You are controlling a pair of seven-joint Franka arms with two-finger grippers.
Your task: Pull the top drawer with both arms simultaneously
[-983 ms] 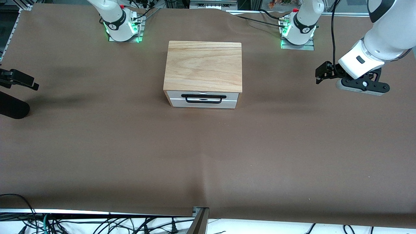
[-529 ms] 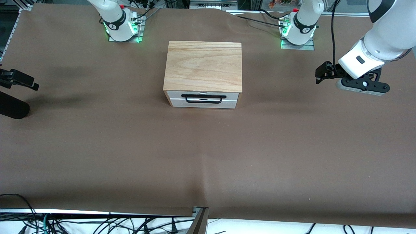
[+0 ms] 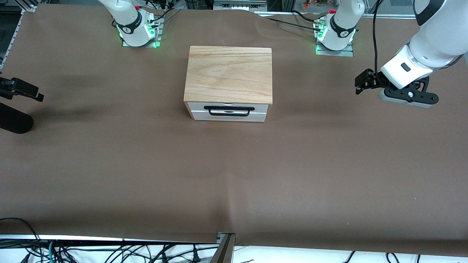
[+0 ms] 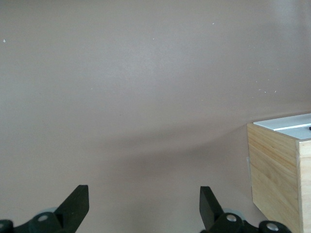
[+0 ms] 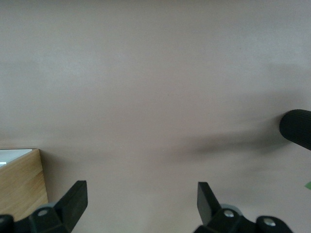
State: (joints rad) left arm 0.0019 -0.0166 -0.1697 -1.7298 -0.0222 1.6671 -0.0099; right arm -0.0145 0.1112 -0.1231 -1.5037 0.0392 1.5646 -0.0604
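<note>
The top drawer [image 3: 263, 107] is shut in the wood-topped cabinet [image 3: 228, 75] at mid-table; its white front and long black bar handle [image 3: 229, 114] face the front camera. My left gripper [image 3: 360, 83] hovers open and empty over the cloth toward the left arm's end, well apart from the cabinet. In the left wrist view it [image 4: 144, 194] is open over bare cloth, with the cabinet's wood side [image 4: 277, 170] at the frame edge. My right gripper [image 3: 25, 90] hangs at the right arm's end, open and empty in the right wrist view [image 5: 142, 191], with the cabinet corner [image 5: 19, 184] in view.
Brown cloth [image 3: 234, 171] covers the table. A black rounded cylinder [image 3: 14, 123] lies at the table edge by the right gripper, nearer the front camera; it also shows in the right wrist view [image 5: 296, 128]. Both arm bases [image 3: 137, 29] [image 3: 334, 34] stand along the table's top edge.
</note>
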